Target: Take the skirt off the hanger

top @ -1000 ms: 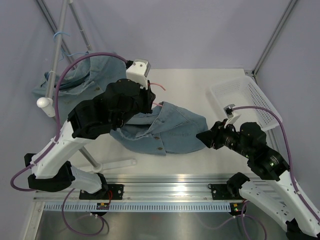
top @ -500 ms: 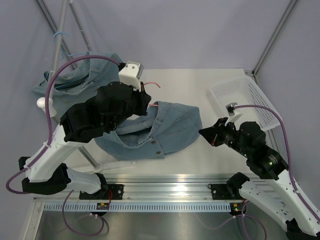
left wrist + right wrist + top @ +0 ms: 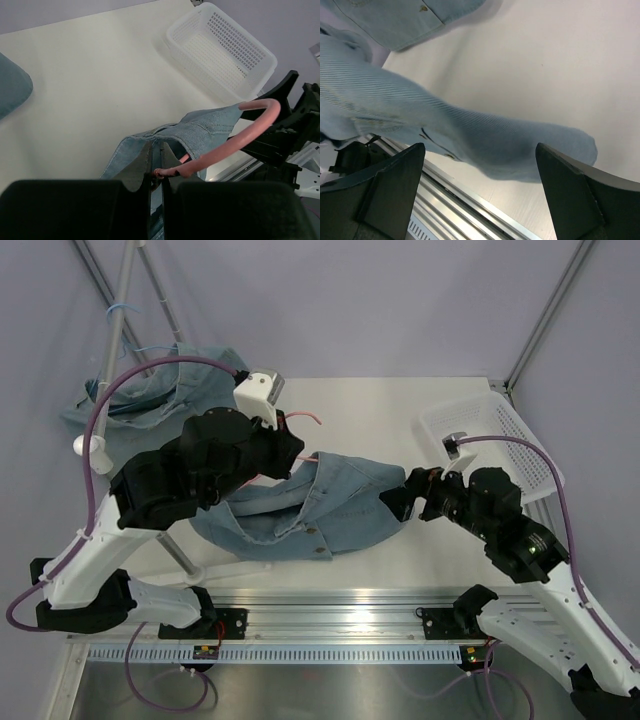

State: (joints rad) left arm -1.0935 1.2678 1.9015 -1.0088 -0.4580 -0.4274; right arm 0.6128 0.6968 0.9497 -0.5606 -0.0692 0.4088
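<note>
Top external: high behind the arm bases, looking down on the whole table (image 3: 400, 410). Wrist views: close, low, both sharing the skirt (image 3: 212, 130).

I see bare counter (image 3: 370, 410) along the back, between the skirt (image 3: 340, 505) and the basket (image 3: 500, 435), open for a pass. The skirt, with the pink hanger (image 3: 245, 135) arching out of it, drapes across the middle and blocks a low crossing. On the left, the rack pole (image 3: 115, 335) and the denim on it (image 3: 160, 395) crowd the left arm (image 3: 200, 465). The basket fills the back right corner.
</note>
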